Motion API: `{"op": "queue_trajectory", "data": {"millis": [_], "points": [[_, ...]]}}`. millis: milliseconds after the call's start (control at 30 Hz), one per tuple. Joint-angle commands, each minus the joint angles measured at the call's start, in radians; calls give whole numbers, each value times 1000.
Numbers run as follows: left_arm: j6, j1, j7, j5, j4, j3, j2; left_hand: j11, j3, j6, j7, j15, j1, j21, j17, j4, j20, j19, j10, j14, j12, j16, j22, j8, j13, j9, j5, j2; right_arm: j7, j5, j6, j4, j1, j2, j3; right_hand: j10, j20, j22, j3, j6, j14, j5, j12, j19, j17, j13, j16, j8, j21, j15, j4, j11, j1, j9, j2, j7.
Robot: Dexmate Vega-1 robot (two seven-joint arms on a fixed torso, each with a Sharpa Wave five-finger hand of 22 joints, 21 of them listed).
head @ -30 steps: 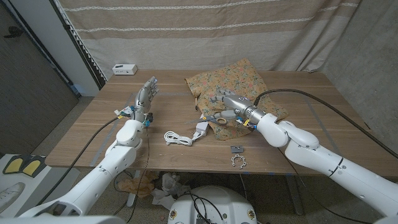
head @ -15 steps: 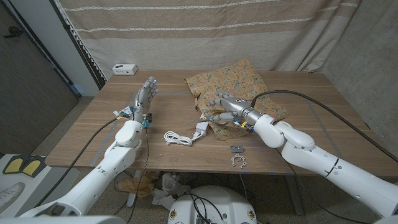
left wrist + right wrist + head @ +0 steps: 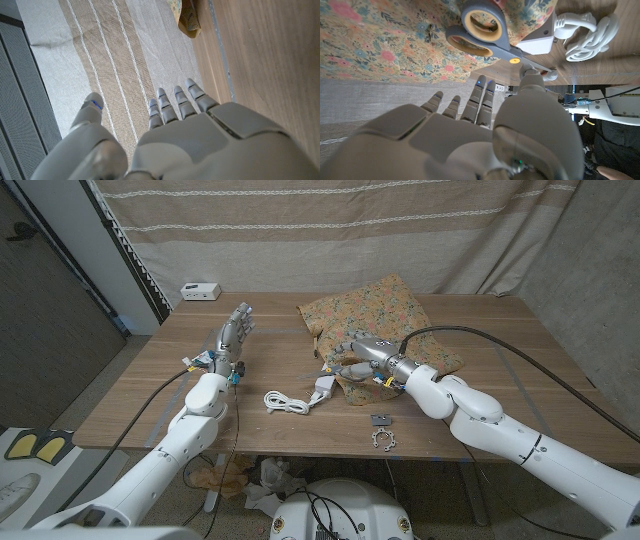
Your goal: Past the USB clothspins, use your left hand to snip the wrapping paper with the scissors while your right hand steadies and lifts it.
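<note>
The floral wrapping paper [image 3: 385, 310] lies crumpled at the table's far middle, and the right wrist view shows it too [image 3: 380, 45]. Grey scissors with yellow-lined handles [image 3: 480, 30] lie on its near edge [image 3: 333, 370]. My right hand [image 3: 358, 354] hovers over them with fingers spread and holds nothing; its thumb tip [image 3: 532, 76] is close to the scissors' pivot. My left hand [image 3: 232, 335] stands apart at the left, fingers [image 3: 175, 100] straight and empty. A white USB charger [image 3: 322, 388] and its coiled cable [image 3: 285, 402] lie just near of the scissors.
A small dark clip [image 3: 381, 420] and a metal ring-shaped piece [image 3: 382, 442] lie near the table's front edge. A white box [image 3: 201, 291] sits at the far left corner. A curtain hangs behind the table [image 3: 480, 395].
My right hand has come down a little, closer over the scissors. The left hand has not moved.
</note>
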Motion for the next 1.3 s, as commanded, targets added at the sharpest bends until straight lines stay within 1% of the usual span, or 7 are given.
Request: {"op": "queue_trajectory", "data": {"millis": [33,433,767,1100,1133,1167,1300], "points": [[1,1,-6,-5,-3,-2,4,1,-5,11,3,-104,6,-5,3,2,-42,8,5,2,-3,-5,5,8,4,5,9,2,49,-8,1,-3,20,10,-13,3,1,3,3,-8,0,-3,2,6,2,6,6,-2,2,-1,0,-5,12,4,4,8],[-10,6,-12,-8,2,-3,1,2,-7,13,4,-104,6,-10,3,2,-43,10,6,0,-4,-5,5,9,4,5,10,2,100,-12,-17,6,46,24,-30,6,0,3,1,-7,3,-4,3,8,2,9,6,0,2,3,3,-2,14,7,7,14],[-18,-4,-18,-7,22,1,-7,1,-9,14,2,-103,6,-16,2,2,-42,11,6,-1,-6,-6,5,9,4,5,11,3,124,-9,-27,7,62,29,-36,11,1,3,-3,-4,2,-8,5,6,4,12,6,2,0,6,11,11,9,11,11,23],[-20,0,-14,-7,21,0,-9,0,-11,14,1,-103,7,-20,2,2,-42,12,9,0,-6,-6,5,9,4,5,11,3,135,-11,-31,12,72,33,-45,21,1,3,-7,8,11,-12,9,5,5,14,9,8,0,8,18,16,1,15,15,28],[-19,0,-13,-7,20,0,-8,-1,-11,14,1,-103,7,-20,2,2,-42,12,10,0,-6,-6,5,9,4,5,11,3,133,-7,-30,13,72,34,-44,24,2,4,-6,9,13,-13,11,4,5,15,10,9,0,8,21,16,-1,16,21,30],[-18,1,-13,-7,19,1,-8,0,-11,14,1,-103,7,-20,2,2,-41,12,10,0,-6,-6,5,9,4,5,11,3,134,-1,-28,15,72,34,-43,31,2,4,-5,15,15,-18,14,4,7,18,12,12,0,9,33,21,-13,19,37,32],[-15,2,-14,-9,16,0,-7,-1,-11,15,1,-103,7,-22,2,2,-41,13,8,0,-7,-6,6,10,4,5,11,4,128,-7,-26,17,74,33,-45,44,3,4,-6,33,23,-25,20,3,7,21,14,20,0,9,41,19,-22,22,45,33]]}}
